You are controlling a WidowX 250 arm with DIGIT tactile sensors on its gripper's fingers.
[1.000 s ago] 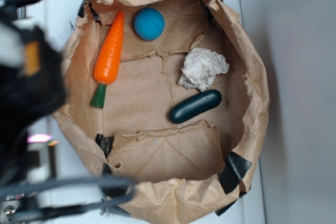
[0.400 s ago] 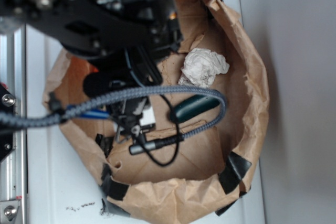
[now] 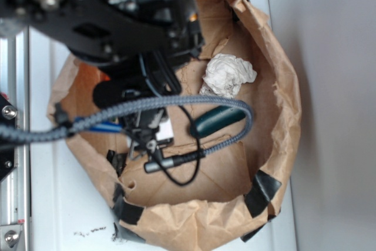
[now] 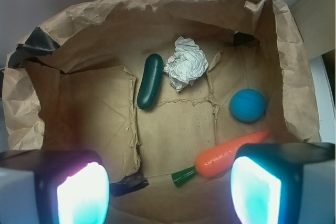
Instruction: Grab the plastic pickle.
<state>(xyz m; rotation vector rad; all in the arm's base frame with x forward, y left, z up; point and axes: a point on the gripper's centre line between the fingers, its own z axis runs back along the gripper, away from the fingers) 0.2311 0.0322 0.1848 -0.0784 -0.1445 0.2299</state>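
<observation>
My claw [image 4: 168,187] is hanging open and empty over the bag [image 4: 294,82], having swung in within the last second, barely moving since. Approach still ahead. Near to far: one carrot [image 4: 226,155], one blue ball [image 4: 248,105], one pickle [image 4: 150,81] lying touching one paper wad [image 4: 185,62]

In the wrist view: a bag [image 4: 294,77] lying open, four things on its floor. Upper middle: pickle [image 4: 150,81], lying nearly upright in the frame, just left of the paper wad [image 4: 185,62], close or touching. Right of centre: ball [image 4: 248,105], well apart from the wad. Lower right: carrot [image 4: 226,156], slanting, below the ball. Bottom edge: claw [image 4: 168,195], a finger at either corner, above the bag floor, clear of everything.
</observation>
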